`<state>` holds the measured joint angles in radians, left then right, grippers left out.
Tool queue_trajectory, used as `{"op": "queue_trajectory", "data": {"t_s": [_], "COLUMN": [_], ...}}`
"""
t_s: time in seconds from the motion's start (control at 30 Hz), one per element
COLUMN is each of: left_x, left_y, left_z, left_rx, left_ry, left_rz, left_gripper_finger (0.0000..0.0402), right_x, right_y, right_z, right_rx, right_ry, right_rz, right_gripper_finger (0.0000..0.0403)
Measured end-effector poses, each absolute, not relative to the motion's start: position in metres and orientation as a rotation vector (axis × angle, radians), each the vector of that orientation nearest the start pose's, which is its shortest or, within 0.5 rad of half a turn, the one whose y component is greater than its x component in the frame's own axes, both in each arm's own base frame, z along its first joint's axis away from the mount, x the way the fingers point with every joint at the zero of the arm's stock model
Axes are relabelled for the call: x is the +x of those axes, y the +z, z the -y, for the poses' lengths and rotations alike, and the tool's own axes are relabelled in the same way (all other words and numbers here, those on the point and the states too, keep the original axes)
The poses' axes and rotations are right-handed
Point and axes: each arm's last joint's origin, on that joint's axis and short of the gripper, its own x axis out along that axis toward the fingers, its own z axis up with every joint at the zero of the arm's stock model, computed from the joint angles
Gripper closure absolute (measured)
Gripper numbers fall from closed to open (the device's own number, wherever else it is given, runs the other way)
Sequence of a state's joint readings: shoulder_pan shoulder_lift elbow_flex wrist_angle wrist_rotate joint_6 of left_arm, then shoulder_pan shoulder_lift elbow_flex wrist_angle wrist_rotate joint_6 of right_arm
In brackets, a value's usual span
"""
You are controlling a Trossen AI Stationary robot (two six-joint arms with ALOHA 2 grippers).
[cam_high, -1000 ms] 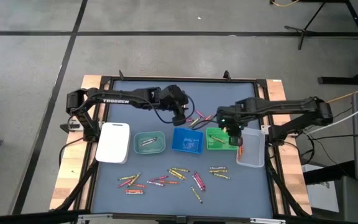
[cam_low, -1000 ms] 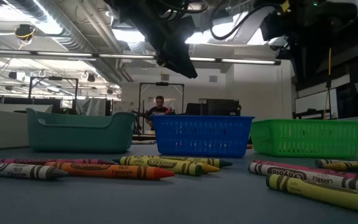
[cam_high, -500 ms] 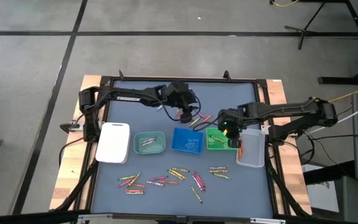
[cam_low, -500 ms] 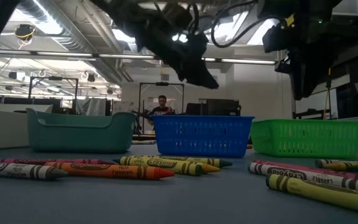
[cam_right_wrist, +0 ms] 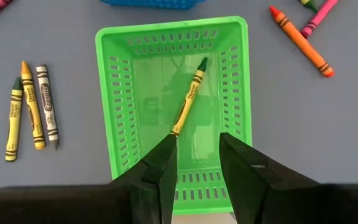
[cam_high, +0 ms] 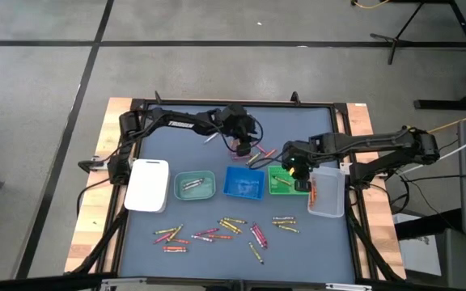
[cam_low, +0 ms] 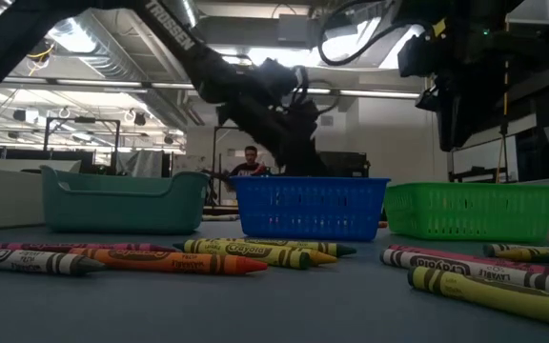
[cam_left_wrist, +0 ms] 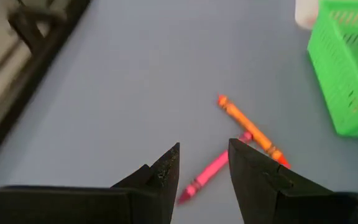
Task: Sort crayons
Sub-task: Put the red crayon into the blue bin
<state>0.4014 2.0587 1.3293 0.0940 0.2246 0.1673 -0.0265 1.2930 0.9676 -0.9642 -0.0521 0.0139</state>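
Note:
Two crayons, a pink one (cam_left_wrist: 207, 173) and an orange one (cam_left_wrist: 252, 132), lie crossed on the blue mat behind the blue tray (cam_high: 244, 182). My left gripper (cam_left_wrist: 205, 157) hangs open just above them, slanting down, with the pink crayon showing between its fingers and nothing held. Above the green tray (cam_right_wrist: 173, 93) my right gripper (cam_right_wrist: 197, 152) points down, open and empty. One yellow-green crayon (cam_right_wrist: 188, 96) lies on that tray's floor. Several more crayons (cam_high: 225, 230) lie loose on the mat near the table's front edge.
A white tray (cam_high: 148, 185), a teal tray (cam_high: 194, 185) and a clear tray (cam_high: 327, 192) stand in the row with the blue and green ones. Three crayons (cam_right_wrist: 33, 109) lie beside the green tray. The table's black frame (cam_left_wrist: 36, 68) runs along the far edge.
My left gripper has sunk and gone toward the table's right edge, tipping down, until it hangs low behind the blue tray over the pink and orange crayons. Its fingers have stayed open.

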Motion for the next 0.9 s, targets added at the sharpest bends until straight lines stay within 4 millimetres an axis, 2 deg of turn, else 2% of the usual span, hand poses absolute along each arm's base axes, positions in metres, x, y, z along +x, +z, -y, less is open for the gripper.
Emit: {"op": "queue_trajectory", "data": {"t_s": [0.2,0.4,0.6,0.9], "left_x": [0.402,0.397,0.398,0.398], "left_y": [0.151,0.142,0.138,0.134], "left_z": [-0.165,-0.148,-0.131,-0.116], "left_rx": [-0.099,-0.105,-0.083,-0.024], "left_ry": [0.082,0.022,-0.027,0.027], "left_rz": [-0.744,-0.885,-0.951,-1.036], "left_gripper_finger": [0.028,0.028,0.028,0.028], "right_x": [0.226,0.226,0.228,0.228], "right_y": [0.243,0.243,0.244,0.244], "right_z": [0.004,0.004,0.005,0.005], "right_rx": [0.062,0.062,0.062,0.061], "right_ry": [0.013,0.013,0.013,0.013], "right_rz": [-1.285,-1.281,-1.264,-1.264], "right_gripper_finger": [0.0283,0.0283,0.0283,0.0283]}}
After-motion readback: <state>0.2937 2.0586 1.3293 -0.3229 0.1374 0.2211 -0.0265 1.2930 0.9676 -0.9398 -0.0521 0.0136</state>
